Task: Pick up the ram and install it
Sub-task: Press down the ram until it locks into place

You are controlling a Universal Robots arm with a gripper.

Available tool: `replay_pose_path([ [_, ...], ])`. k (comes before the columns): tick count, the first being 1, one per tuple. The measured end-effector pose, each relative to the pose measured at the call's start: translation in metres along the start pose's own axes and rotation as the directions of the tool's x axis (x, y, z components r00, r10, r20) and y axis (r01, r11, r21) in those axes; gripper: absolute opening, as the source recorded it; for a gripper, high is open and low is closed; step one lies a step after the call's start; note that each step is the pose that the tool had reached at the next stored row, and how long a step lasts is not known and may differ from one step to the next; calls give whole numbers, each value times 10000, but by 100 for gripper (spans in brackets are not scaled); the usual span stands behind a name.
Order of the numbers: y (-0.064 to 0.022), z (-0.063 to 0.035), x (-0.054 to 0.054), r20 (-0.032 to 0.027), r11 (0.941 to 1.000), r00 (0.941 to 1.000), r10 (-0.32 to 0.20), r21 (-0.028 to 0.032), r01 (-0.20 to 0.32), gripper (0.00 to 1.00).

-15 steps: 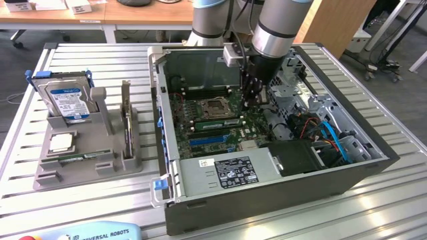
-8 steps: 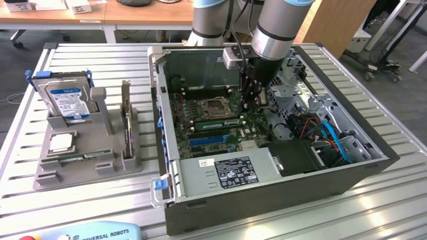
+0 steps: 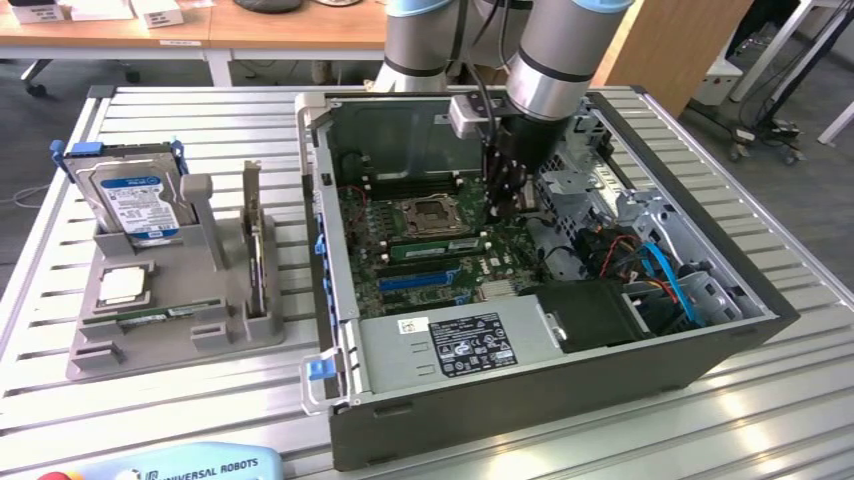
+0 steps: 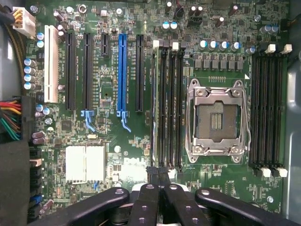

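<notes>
Inside the open computer case (image 3: 561, 390), my gripper (image 3: 502, 222) hangs low over the motherboard (image 4: 108, 89), just beside the processor socket (image 4: 217, 120). Its black fingers (image 4: 153, 200) are pressed together, with nothing showing between them. The fingertips sit over one end of the black memory slots (image 4: 171, 103). One ram (image 3: 441, 243), a thin green stick, stands on edge in a slot next to the socket. In the wrist view the ram (image 4: 155, 94) is the outermost strip of that slot group. A second ram (image 3: 150, 318) lies in the grey holder (image 3: 174, 345) outside the case.
The grey holder also carries a blue-labelled hard drive (image 3: 131, 200) and a square silver processor chip (image 3: 123, 285). The case walls, a power supply (image 3: 461, 345) and blue cables (image 3: 667, 280) close in around the motherboard. A teach pendant (image 3: 174, 465) lies at the table's front edge.
</notes>
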State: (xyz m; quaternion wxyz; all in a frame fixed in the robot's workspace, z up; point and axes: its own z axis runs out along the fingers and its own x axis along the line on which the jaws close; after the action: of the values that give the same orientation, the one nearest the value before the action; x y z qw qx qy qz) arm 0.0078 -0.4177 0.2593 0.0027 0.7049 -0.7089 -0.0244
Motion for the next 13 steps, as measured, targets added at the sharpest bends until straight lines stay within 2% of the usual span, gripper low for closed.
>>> replay_pose_path([
  [7, -7, 1, 1, -1, 10000, 10000, 1, 0, -1, 10],
  [13, -9, 52, 2, 0, 10000, 10000, 0, 0, 0, 10],
])
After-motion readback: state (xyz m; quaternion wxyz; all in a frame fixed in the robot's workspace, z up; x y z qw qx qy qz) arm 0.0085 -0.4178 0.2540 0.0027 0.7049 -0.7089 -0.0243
